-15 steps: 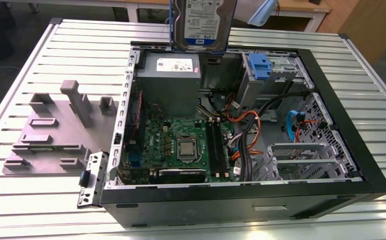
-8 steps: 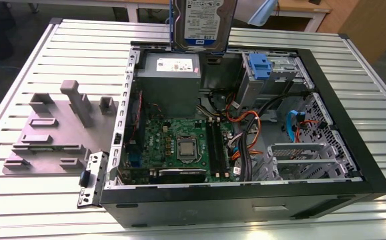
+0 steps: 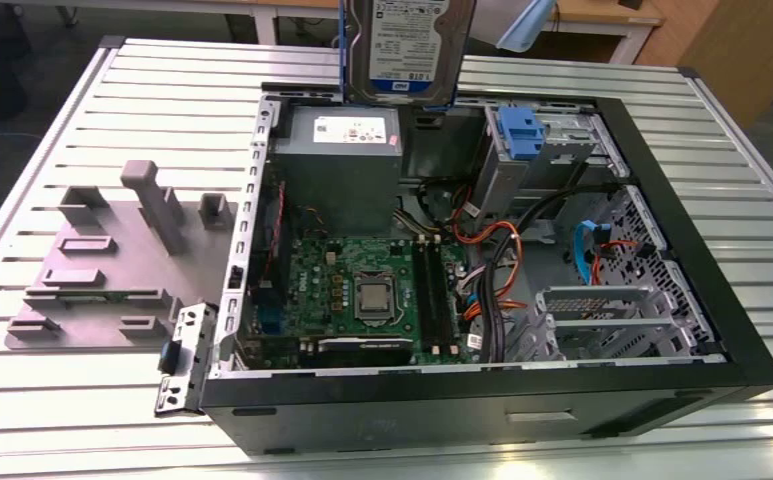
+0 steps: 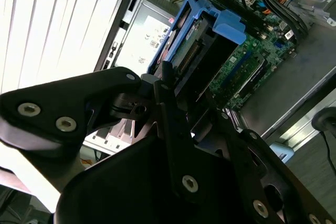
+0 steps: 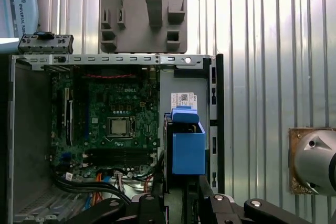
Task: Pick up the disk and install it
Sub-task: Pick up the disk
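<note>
1. Hanging upright in open air over the far edge of the open computer case [image 3: 706, 300], the disk [image 3: 400, 45] shows silver-grey metal, a white-and-blue label and blue side rails.
2. The grey power-supply box [image 3: 339, 165] sits directly beneath it. Cables and drive cages [image 3: 613, 320] crowd the case toward the exterior view's right, and the ribbed bench [image 3: 53, 110] lies around it.
3. In the second wrist view, the gripper [image 4: 186, 95] is closed on the disk, which juts beyond its black fingers [image 4: 167, 85] toward the case.
</note>
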`<state>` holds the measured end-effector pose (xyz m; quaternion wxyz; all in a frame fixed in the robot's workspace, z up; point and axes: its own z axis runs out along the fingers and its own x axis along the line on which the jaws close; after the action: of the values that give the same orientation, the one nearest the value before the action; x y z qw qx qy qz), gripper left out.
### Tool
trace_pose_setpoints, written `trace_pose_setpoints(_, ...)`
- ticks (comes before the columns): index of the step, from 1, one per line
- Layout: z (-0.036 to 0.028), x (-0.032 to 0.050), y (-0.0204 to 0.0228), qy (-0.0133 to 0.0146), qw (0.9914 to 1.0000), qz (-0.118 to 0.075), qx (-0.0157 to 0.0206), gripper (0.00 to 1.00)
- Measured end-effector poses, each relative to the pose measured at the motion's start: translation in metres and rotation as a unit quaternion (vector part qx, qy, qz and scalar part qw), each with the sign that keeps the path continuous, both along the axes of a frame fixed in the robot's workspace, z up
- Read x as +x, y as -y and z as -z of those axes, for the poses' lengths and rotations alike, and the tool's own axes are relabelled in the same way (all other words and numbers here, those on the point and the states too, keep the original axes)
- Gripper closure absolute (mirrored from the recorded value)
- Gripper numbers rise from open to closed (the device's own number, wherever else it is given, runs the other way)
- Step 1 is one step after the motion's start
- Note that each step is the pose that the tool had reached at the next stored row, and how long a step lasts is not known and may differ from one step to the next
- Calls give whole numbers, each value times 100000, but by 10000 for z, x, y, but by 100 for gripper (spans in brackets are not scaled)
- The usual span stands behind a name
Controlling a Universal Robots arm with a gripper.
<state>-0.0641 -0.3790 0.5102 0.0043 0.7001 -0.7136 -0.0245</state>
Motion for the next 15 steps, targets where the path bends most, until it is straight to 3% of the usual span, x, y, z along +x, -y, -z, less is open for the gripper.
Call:
trace_pose_setpoints(7, -1, 1, 12, -4, 100000, -10, -8, 65)
trace_pose_setpoints(15, -1, 0, 120, -5, 100000, -2, -5, 65)
